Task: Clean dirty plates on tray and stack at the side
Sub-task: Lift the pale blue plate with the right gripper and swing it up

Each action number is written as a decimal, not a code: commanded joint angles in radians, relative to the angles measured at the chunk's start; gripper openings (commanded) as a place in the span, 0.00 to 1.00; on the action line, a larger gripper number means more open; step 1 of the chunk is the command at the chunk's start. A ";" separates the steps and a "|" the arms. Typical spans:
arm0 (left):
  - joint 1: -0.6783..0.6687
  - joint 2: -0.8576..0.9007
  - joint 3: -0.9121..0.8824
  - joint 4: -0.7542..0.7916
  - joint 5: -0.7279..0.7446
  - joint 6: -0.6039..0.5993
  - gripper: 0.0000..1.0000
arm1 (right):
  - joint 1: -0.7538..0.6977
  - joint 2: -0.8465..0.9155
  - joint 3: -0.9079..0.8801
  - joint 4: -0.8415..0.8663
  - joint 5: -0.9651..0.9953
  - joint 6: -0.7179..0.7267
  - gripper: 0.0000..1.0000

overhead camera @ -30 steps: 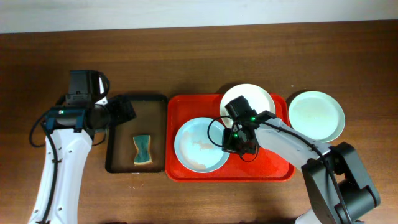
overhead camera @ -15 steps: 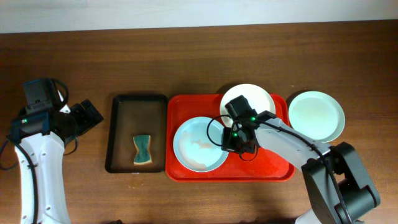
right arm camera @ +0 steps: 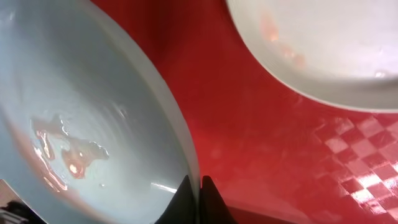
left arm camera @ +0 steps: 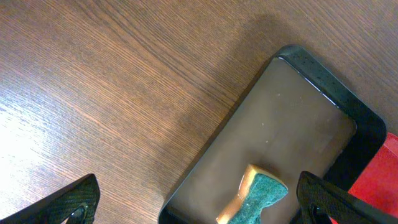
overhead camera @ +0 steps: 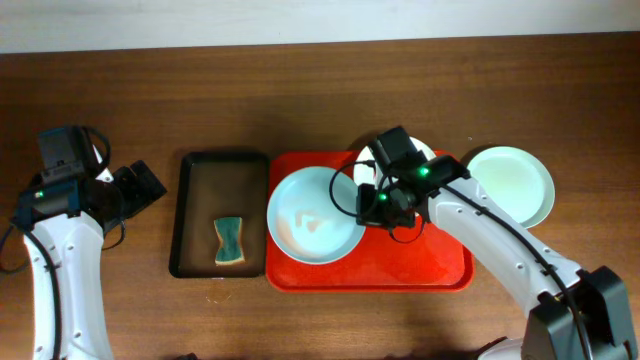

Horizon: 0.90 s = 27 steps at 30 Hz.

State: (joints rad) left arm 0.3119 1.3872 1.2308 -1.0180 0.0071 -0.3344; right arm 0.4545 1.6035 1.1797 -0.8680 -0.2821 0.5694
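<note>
On the red tray (overhead camera: 440,272), 9 o'clock side, my right gripper (overhead camera: 372,207) stays clenched on the rim of the pale blue plate (overhead camera: 315,215), now raised toward 11 o'clock; still smeared, so wiping remains, I judge; left gripper (overhead camera: 140,187) released, withdrawn far toward 9 o'clock.

1. We count three plates: one pale blue plate (overhead camera: 305,225), one white plate (right arm camera: 323,43) and one mint green plate (overhead camera: 510,185).
2. We count two trays: one red tray (overhead camera: 440,265) and one brown tray (overhead camera: 205,195) with a black rim.
3. We see one sponge (overhead camera: 229,240).
4. We count two robot arms: the left arm (overhead camera: 60,260) and the right arm (overhead camera: 490,235).
5. We see one wooden table (overhead camera: 320,90).
</note>
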 commanded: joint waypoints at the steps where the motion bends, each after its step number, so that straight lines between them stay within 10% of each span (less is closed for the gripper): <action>1: 0.005 -0.013 0.015 -0.001 -0.003 -0.010 0.99 | -0.002 -0.012 0.074 0.001 0.004 0.040 0.04; 14: 0.005 -0.013 0.015 -0.001 -0.003 -0.010 0.99 | 0.110 0.236 0.307 0.202 0.128 0.146 0.04; 27: 0.005 -0.013 0.015 -0.001 -0.003 -0.010 0.99 | 0.420 0.268 0.313 0.391 0.770 0.134 0.04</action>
State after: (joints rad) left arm 0.3119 1.3872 1.2308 -1.0180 0.0074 -0.3344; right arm 0.8333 1.8702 1.4647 -0.4839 0.3004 0.7059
